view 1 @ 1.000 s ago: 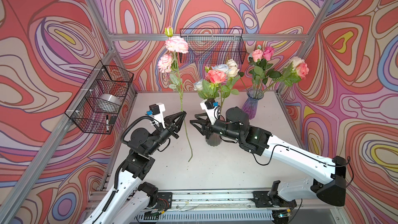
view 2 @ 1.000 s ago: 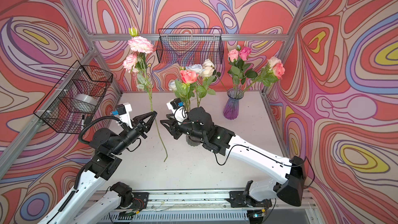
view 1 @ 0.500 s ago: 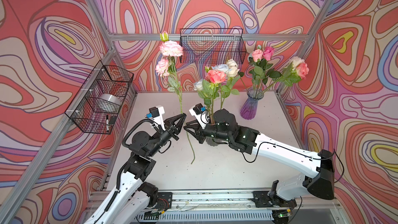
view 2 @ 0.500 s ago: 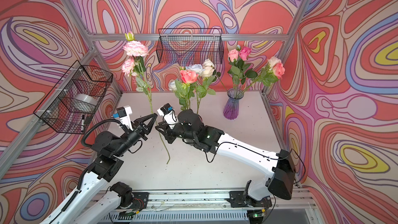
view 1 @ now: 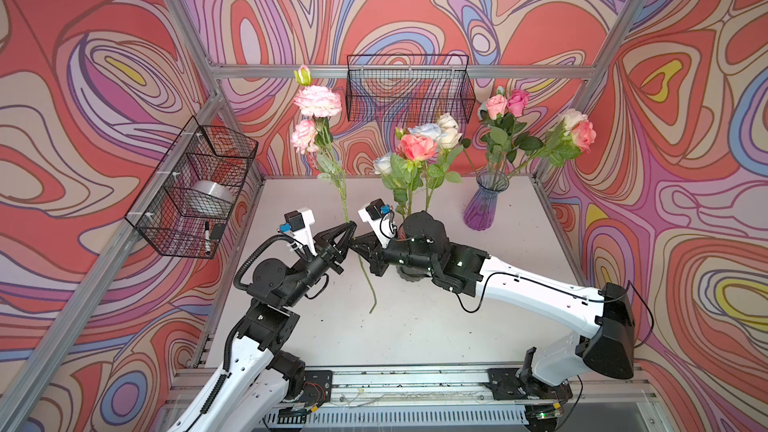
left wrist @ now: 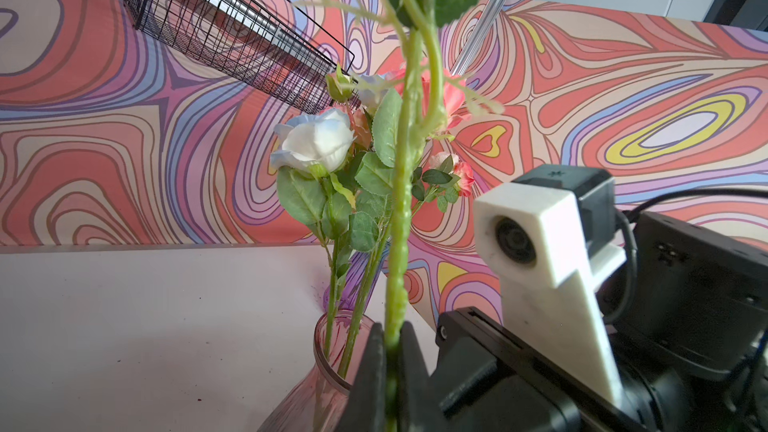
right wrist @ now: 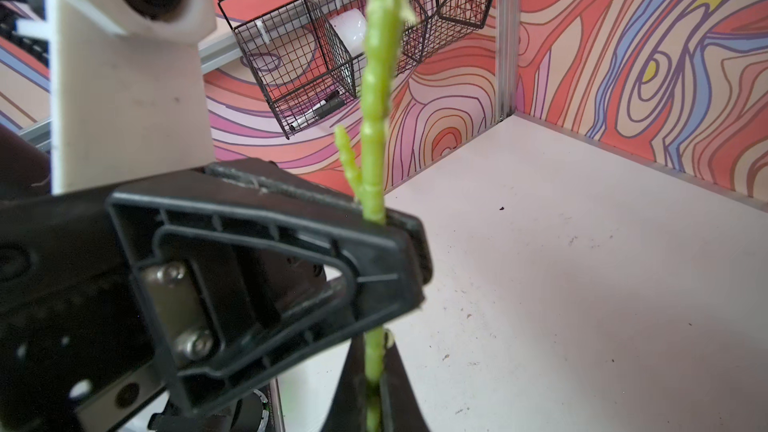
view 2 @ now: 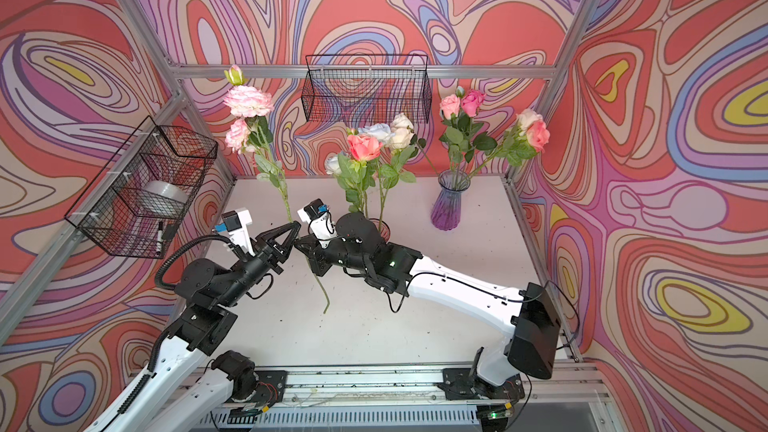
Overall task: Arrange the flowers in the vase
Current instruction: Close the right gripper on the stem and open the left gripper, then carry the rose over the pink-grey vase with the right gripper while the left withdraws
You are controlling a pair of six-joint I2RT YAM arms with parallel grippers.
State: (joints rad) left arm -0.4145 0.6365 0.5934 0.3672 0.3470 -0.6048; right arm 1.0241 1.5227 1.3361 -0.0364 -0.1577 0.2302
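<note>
Left arm: your left pincer (view 1: 351,226) is clenched on the pink flower (view 1: 342,197) stem, above the table's (view 1: 415,326) middle.
Right arm: your right pincer (view 1: 355,245) grips the same stem just below (tips nearly touching).
Flower: upright, blooms toward 12 o'clock.
Other flowers (view 1: 415,147): in a pink vase (left wrist: 322,367) and, at 1 o'clock, a purple vase (view 1: 481,209).
</note>
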